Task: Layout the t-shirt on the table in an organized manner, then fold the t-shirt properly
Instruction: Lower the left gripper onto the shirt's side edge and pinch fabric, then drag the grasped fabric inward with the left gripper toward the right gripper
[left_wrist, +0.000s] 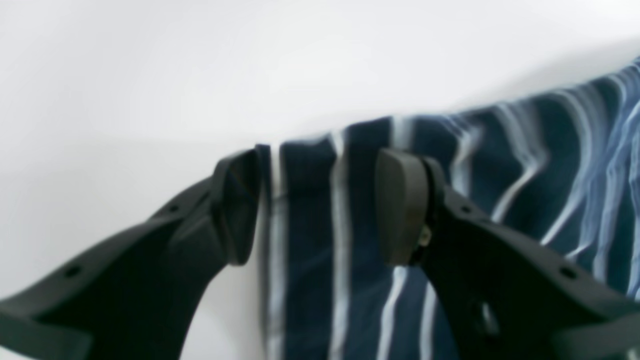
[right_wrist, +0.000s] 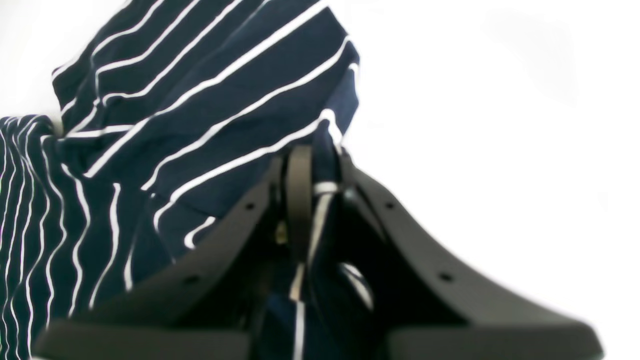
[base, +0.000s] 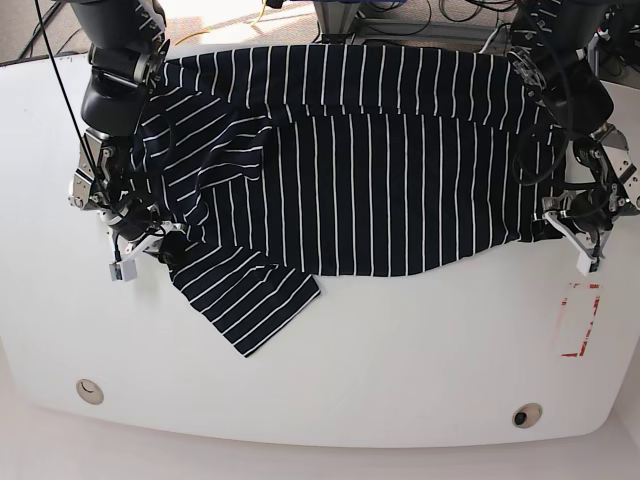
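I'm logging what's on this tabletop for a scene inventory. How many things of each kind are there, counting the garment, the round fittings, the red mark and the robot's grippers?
Striped t-shirt: 1
Round fittings in the table, one near each front corner: 2
Red-outlined rectangle mark: 1
Grippers: 2, the right gripper shut on the t-shirt, the left gripper open over its edge
Total: 6

My base view is bright and evenly lit from above, sharp throughout, with only faint shadows under the shirt. The desk bows a little at the corners from the wide lens. The left wrist view is soft all over: stripes smear toward the right edge, and a grey shadow lies across the white behind the cloth. On the right wrist view the white blows out to glare, and the gripper up close is out of focus.
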